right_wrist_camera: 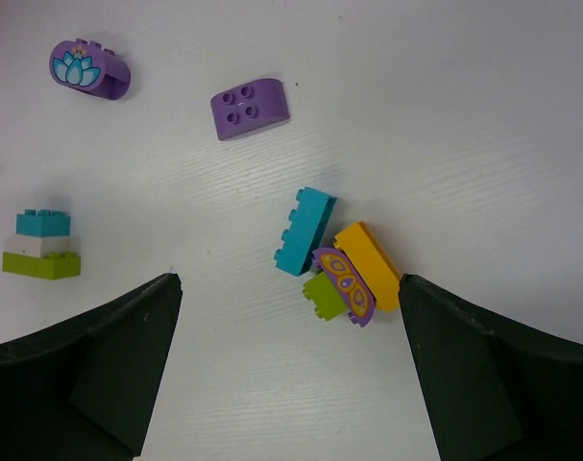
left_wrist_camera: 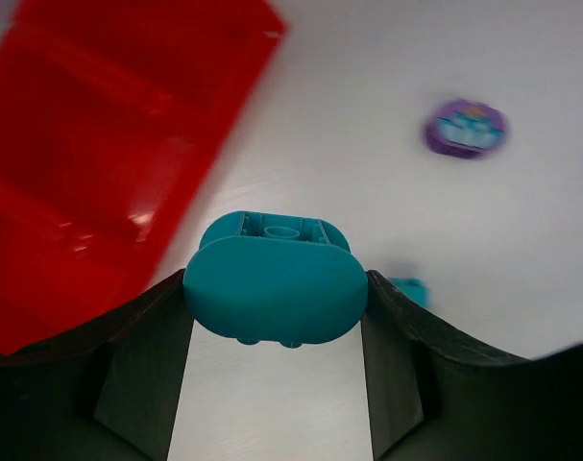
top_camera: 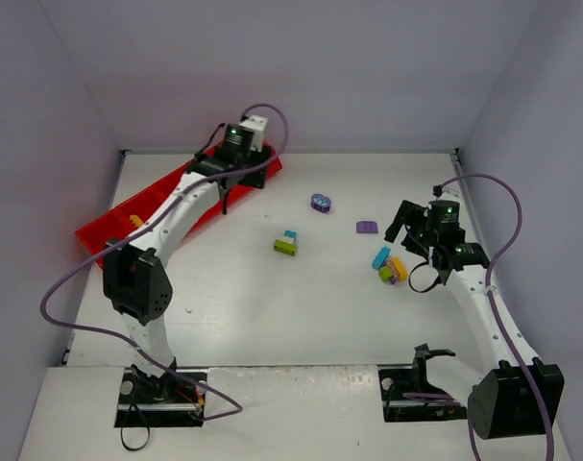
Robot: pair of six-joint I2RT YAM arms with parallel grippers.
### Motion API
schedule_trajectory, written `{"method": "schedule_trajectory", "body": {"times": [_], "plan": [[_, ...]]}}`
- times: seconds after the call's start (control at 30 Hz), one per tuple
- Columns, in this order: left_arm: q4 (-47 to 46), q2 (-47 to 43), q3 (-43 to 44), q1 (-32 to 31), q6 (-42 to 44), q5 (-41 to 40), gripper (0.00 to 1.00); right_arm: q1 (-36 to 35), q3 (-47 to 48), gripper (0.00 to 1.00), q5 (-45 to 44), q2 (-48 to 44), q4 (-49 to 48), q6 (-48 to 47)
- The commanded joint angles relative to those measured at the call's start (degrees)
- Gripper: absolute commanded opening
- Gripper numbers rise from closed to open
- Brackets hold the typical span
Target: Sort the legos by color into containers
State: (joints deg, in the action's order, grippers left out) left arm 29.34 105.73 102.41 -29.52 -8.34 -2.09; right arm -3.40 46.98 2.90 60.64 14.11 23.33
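Gripping 1 teal rounded brick [left_wrist_camera: 276, 288], the left gripper [left_wrist_camera: 277, 300] has its 2 fingers pressed on the brick's ends. It hangs over bare tabletop just beside the right-hand edge of the red tray [top_camera: 113, 219], near the tray's far end. Brick is clear of the tray, not over any compartment.

Tray lies on a diagonal along the table's left side. 1 small yellow-orange piece [top_camera: 135, 222] sits in a compartment toward the near end; cannot tell which one.

Right gripper [top_camera: 402, 227] is well right of the tray, jaws spread wide, nothing between them, poised over a cluster of 4 bricks.

Loose legos, all right of the tray:
- purple rounded brick with lotus print [right_wrist_camera: 87, 68], closest to the tray's far end
- stack of 3, teal on white on lime [right_wrist_camera: 42, 245], nearer the arm bases than the lotus brick
- purple 2x2 brick [right_wrist_camera: 251, 108], farther right, alone
- cluster farthest from the tray: teal brick [right_wrist_camera: 304, 230], yellow-orange brick [right_wrist_camera: 368, 264], lime brick [right_wrist_camera: 320, 298], purple butterfly-print piece [right_wrist_camera: 344, 285], all touching, the butterfly piece leaning across the lime and yellow-orange ones.
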Motion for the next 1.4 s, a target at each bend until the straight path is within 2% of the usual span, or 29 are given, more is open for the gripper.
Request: {"method": "schedule_trajectory", "body": {"times": [0.0,0.17,0.47,0.57,0.6,0.73,0.83,1.1,1.33,1.37], "plan": [[2.5,-0.9,-1.3,5.9,-0.9,-5.7,0.37,0.2,2.9,0.93,1.9,0.8,-2.3,-0.5],[2.1,2.4,-0.5,15.5,-2.3,-7.0,0.38,0.1,2.7,0.92,3.0,0.9,-2.6,-0.8],[3.4,8.7,1.8,23.7,-4.3,-8.7,0.40,0.2,2.2,0.93,4.5,-0.4,-2.7,-0.8],[3.6,9.7,2.1,25.0,-5.3,-8.7,0.48,0.2,1.7,0.93,4.6,-1.1,-2.6,-1.0],[3.4,9.8,2.0,25.1,-5.4,-8.5,0.57,0.2,1.6,0.93,4.5,-1.2,-2.5,-1.1],[3.1,9.7,2.7,25.0,-6.5,-7.1,0.70,0.2,1.3,0.93,4.4,-1.1,-2.3,-1.5],[3.4,9.3,3.8,24.4,-7.6,-5.6,0.74,0.3,1.4,0.93,4.1,-0.6,-2.2,-1.9],[4.8,8.2,7.3,19.9,-9.9,-2.5,0.75,0.3,2.2,0.93,4.2,-0.4,-2.0,-2.9],[2.7,12.6,15.8,9.6,-12.8,1.6,0.76,0.3,2.3,0.93,5.1,-0.3,-1.9,-3.1],[2.2,13.6,16.8,7.7,-13.5,2.1,0.89,0.3,2.3,0.93,5.2,-0.3,-1.9,-3.3]]}}
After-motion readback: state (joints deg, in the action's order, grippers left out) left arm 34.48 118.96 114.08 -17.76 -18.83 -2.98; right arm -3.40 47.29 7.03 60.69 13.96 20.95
